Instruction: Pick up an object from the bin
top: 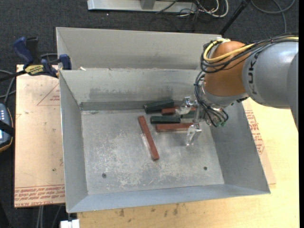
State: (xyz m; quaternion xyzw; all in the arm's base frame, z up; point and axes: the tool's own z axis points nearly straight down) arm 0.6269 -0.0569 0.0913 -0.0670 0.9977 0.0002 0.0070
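Gripper [190, 120] sat low in the bin [123, 171], right of centre of the frame, w/ jaws spread apart: one fingertip toward the back wall, the other toward the front, bar ends visible betw. them. Just left of it lay a short red-brown bar [167, 127], touching a dark green bar [165, 119] along its upper side; its right end showed in the gap betw. the fingers. Higher up, another dark bar [159, 106] & a small reddish piece [169, 111] lay near the back wall. A long red-brown stick [148, 137] lay diagonal at centre, apart from the rest. Step in hand, prob.: approach/pre-grasp, no pick yet. Next move would call for shifting left so the fingers straddle the short bar's end, closing w/o catching the dark one beside it, then lifting.
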